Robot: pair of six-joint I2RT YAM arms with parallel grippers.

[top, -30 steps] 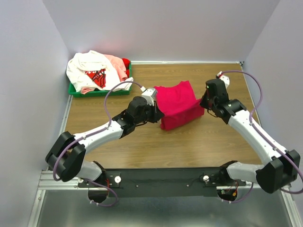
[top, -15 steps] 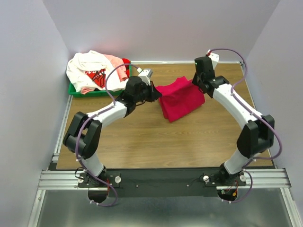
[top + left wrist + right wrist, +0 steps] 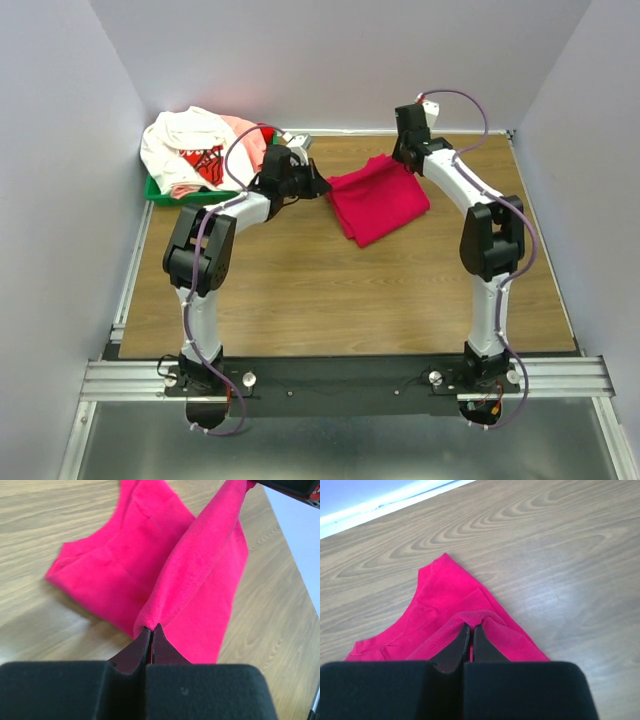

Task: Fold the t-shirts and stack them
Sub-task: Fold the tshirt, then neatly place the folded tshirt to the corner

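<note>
Worktop (image 3: 330, 300) carried the magenta shirt (image 3: 385, 205) at its far middle, partly folded, with one edge lifted and stretched between both tools. Left tool (image 3: 151, 629) was clamped on one end of that edge. Right tool (image 3: 471, 627) was pinched closed on the other end.

For a clean fold, both tools should likely travel together at equal height with the edge taut, then lay it square on the lower layer before releasing. Uneven pull would probably skew the fold.

Green tray (image 3: 160, 192) sat at the far-left corner, close beside the left arm, apart from the magenta shirt. It held a heap: white shirt (image 3: 180, 145), pink shirt (image 3: 243, 128), red shirt (image 3: 266, 133).
</note>
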